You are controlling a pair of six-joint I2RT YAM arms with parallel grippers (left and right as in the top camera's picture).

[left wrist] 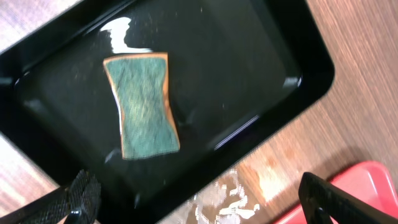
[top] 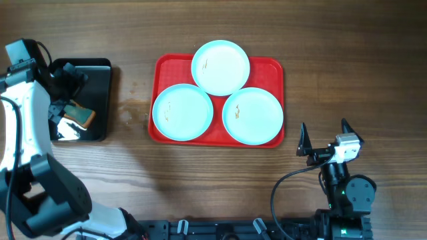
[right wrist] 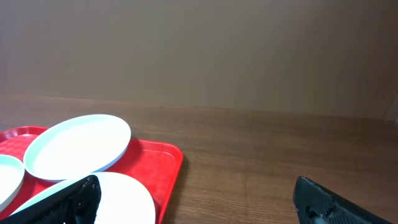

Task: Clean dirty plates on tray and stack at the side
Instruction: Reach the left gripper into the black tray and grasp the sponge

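Hovering over sponge in black tray to wipe plates, left end effector gapes empty; right end effector parked, wide open, empty.

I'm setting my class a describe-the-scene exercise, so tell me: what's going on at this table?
Two robot arms face a plate-cleaning job that has not begun. The left gripper hovers open above a green sponge lying in a black tray. The right gripper is open and empty, off to the side of the red tray. All three plates lie on that tray with small brown smudges, none stacked at the side.
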